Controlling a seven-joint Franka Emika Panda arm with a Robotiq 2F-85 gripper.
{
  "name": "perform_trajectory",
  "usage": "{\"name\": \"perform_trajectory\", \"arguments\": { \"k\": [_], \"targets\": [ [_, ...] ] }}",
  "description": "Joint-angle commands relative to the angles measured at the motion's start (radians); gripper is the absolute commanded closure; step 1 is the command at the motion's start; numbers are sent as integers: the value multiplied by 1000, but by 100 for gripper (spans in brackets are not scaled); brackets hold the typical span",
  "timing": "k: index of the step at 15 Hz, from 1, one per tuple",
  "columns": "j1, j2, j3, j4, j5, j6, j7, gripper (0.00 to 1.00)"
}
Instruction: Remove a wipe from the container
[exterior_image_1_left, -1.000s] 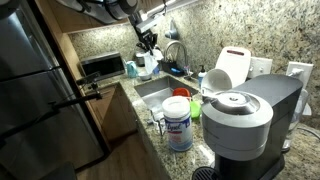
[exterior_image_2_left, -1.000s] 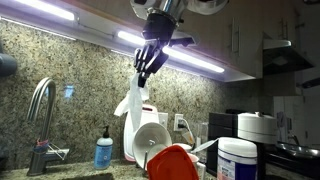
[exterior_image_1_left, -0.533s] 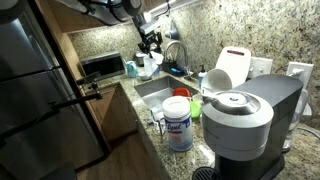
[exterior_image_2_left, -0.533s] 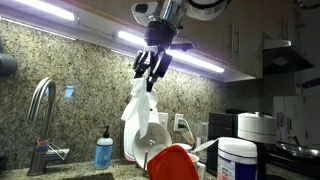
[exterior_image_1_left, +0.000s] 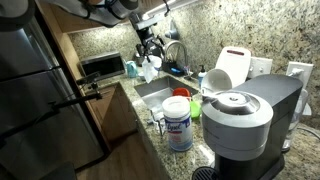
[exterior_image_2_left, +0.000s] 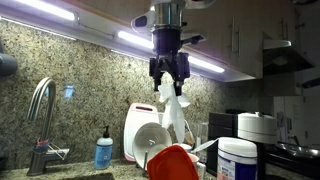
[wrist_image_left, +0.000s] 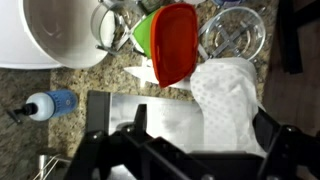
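Observation:
The container (exterior_image_1_left: 179, 122), a white canister with a blue-and-white label, stands on the granite counter by the sink; its top also shows at the lower right in an exterior view (exterior_image_2_left: 237, 160). My gripper (exterior_image_2_left: 168, 70) hangs high above the counter, away from the container, with its jaws spread open. A white wipe (exterior_image_2_left: 172, 110) dangles just under the fingers. The wrist view shows the wipe (wrist_image_left: 228, 95) lying against the right finger, with the gripper (wrist_image_left: 205, 118) wide around it. In an exterior view the gripper (exterior_image_1_left: 150, 48) and wipe (exterior_image_1_left: 149, 68) are over the sink.
A grey coffee machine (exterior_image_1_left: 240, 118) stands next to the container. A white cutting board, a faucet (exterior_image_2_left: 40, 112), a blue soap bottle (exterior_image_2_left: 104, 150) and a red lid (wrist_image_left: 175, 40) surround the steel sink (exterior_image_1_left: 160, 92). A fridge (exterior_image_1_left: 40, 100) fills one side.
The jaws have gone from nearly shut to wide open. The gripper has shifted sideways along the wall, and the wipe now hangs loose under it.

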Motion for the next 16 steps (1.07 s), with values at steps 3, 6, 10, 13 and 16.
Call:
{"name": "perform_trajectory", "arguments": {
  "k": [3, 6, 10, 13, 16],
  "targets": [
    [114, 145, -31, 272, -87, -356, -47, 0],
    [118, 176, -3, 328, -74, -355, -168, 0],
    [66, 197, 29, 401, 18, -198, -146, 0],
    [33, 194, 29, 431, 73, -110, -90, 0],
    [5, 203, 34, 457, 124, -3, -34, 0]
  ]
}}
